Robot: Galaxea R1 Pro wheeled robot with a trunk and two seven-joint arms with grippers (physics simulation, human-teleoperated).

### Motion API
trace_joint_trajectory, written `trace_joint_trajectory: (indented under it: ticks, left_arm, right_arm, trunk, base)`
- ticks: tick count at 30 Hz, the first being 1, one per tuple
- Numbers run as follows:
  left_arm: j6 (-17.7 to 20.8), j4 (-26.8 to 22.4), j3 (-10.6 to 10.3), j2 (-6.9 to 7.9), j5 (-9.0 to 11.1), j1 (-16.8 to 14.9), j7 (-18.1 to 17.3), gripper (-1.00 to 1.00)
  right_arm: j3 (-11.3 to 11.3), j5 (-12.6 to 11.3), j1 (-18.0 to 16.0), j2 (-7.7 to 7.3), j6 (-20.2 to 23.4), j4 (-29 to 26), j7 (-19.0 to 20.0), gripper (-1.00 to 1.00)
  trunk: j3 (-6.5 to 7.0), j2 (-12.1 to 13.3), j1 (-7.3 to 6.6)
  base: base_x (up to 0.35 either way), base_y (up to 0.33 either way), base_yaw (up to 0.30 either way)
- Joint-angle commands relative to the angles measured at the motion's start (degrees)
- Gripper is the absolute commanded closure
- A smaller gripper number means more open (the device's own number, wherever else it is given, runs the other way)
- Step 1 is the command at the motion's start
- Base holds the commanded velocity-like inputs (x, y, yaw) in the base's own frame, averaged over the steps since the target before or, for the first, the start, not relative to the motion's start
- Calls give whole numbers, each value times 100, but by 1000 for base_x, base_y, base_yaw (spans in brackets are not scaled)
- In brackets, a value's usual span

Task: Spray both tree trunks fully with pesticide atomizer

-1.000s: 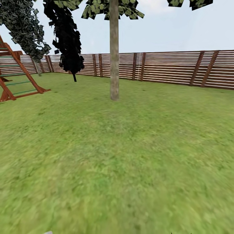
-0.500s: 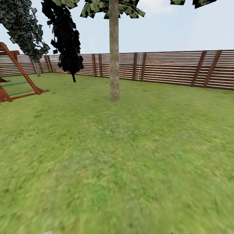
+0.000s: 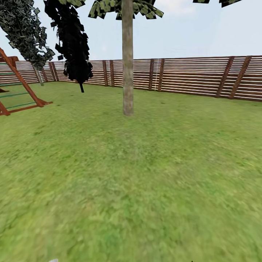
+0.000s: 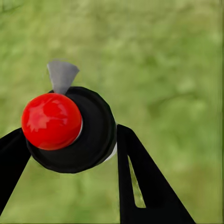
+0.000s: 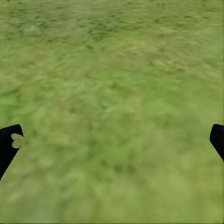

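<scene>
Our left gripper [image 4: 70,154] is clamped on the pesticide atomizer [image 4: 70,128], red knob toward the lens; our right gripper [image 5: 112,140] hangs spread and empty over the lawn [image 3: 145,182]. Pickup is done. The tree trunk [image 3: 127,58] stands at twelve o'clock, well apart, without white specks; we judge spraying not begun.

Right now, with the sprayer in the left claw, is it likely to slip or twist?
Probably stiff: the atomizer looks like hard glossy plastic. Its round black body may twist between the left claw fingers, which flank it. Likely light.
</scene>
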Motion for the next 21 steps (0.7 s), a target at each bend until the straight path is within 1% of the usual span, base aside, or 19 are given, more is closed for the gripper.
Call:
trace_joint_trajectory:
  ticks: [1,21]
  left_arm:
    - [0,-1,1,0,0,0,-2,100]
    - [0,-1,-8,0,0,0,-2,100]
  right_arm:
    - [0,0,0,0,0,0,0,-100]
    - [3,0,0,0,0,0,0,-100]
  trunk:
    - [0,0,0]
    - [0,0,0]
  base:
    - [338,0,0]
    - [338,0,0]
